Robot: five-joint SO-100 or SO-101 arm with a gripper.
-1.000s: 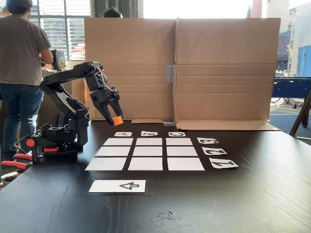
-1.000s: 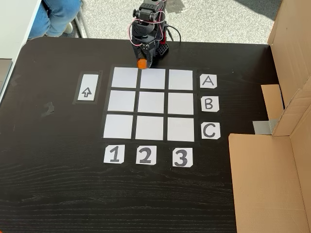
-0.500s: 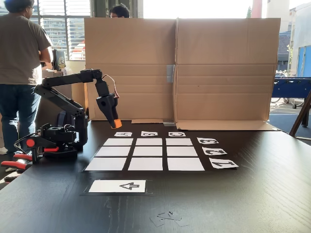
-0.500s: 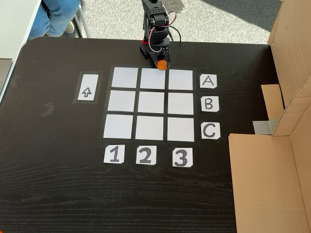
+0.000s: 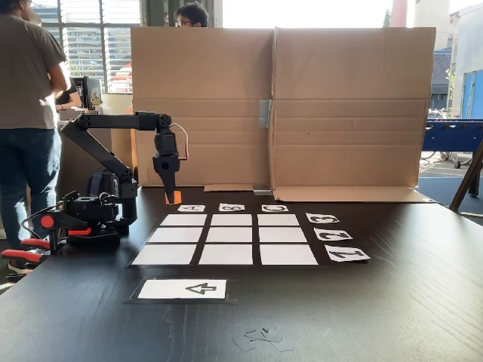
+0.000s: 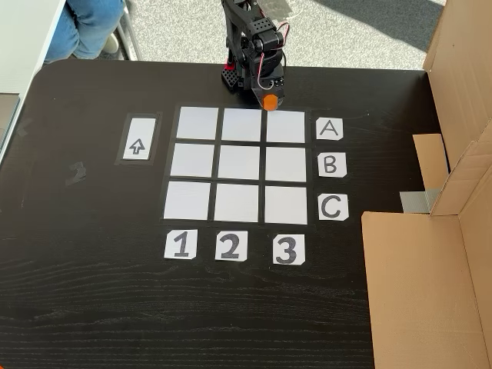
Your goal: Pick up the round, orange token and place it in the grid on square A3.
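- Orange token (image 6: 269, 101) rides clamped in the black arm's pincer (image 6: 268, 99), held in the air above the far edge of the grid (image 6: 239, 164), about over the gap just beyond the far-right cell as the view from above shows it
- Square A3 (image 6: 286, 126), the corner cell in line with the "A" label (image 6: 328, 129) and the "3" label (image 6: 287, 249), lies bare and just near of the token
- Side view puts the token (image 5: 173, 197) just above the dark desk (image 5: 392, 302), with the pincer (image 5: 172, 197) pointing straight down
- Risk, as a judgement: letting go from this height could send the small puck bouncing or rolling off the cell; lowering here, without reaching further over the grid, may land it on the black border
- Fingertips are hard to tell apart in both fixed views; the labels read turned sideways from the side
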